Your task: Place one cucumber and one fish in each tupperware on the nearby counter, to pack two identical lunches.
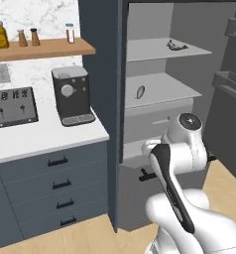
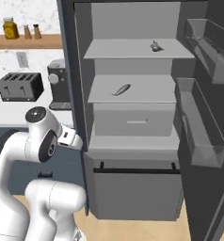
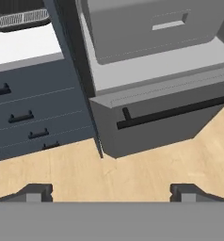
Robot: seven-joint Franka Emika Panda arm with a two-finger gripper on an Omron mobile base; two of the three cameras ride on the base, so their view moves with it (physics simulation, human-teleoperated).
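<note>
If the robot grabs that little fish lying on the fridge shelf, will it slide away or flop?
The fish looks slim with a tapered tail, so it may slip from a pinch near either end. It lies flat on the smooth grey shelf, so a nudge would probably make it slide or spin, not roll. It looks small, so probably light. Stiff or floppy, I cannot tell.

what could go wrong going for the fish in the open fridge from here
The fish lies deep on the middle shelf, so the arm could clip the shelf above on the way in. The open door's bins crowd the right side. The open claw points down at the floor and needs a big reorientation.
</note>
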